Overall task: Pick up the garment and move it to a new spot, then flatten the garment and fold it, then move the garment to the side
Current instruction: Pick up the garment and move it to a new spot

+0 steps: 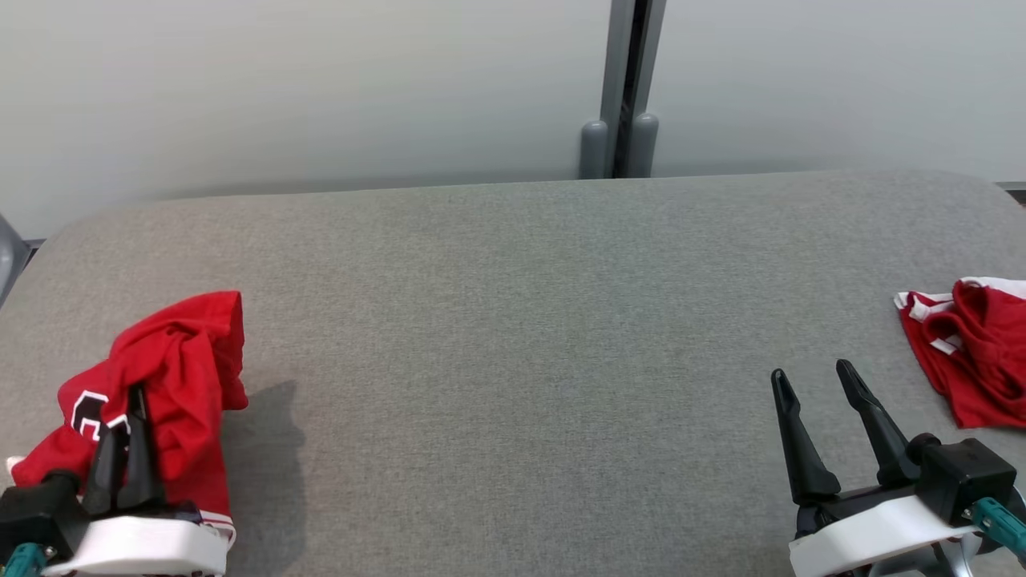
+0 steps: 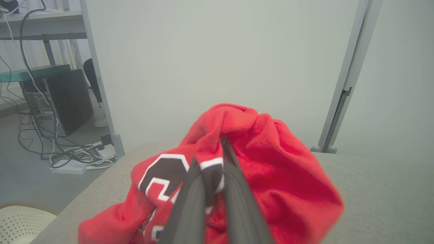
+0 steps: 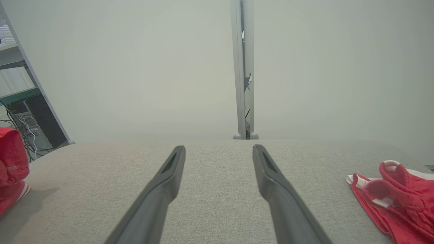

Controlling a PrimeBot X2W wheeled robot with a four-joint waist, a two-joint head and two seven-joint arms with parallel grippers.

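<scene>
Your left tool [image 1: 123, 410] was clamped on the bunched red garment [image 1: 184, 361] at the near-left corner of the surface [image 1: 513, 304] — the spot to lay it out lay to its right, toward your right tool [image 1: 811, 370], spread wide and holding nothing.

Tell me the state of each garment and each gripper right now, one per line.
left gripper: shut on the red printed garment.
right gripper: open, empty.
red printed garment: bunched up, pinched between the fingers.
white-trimmed red garment: crumpled, lying on the table.

Grey padded table [image 1: 513, 320], pale partition [image 1: 321, 80] — grey post [image 1: 629, 80], computer tower [image 2: 69, 100], cables [image 2: 67, 156]
</scene>
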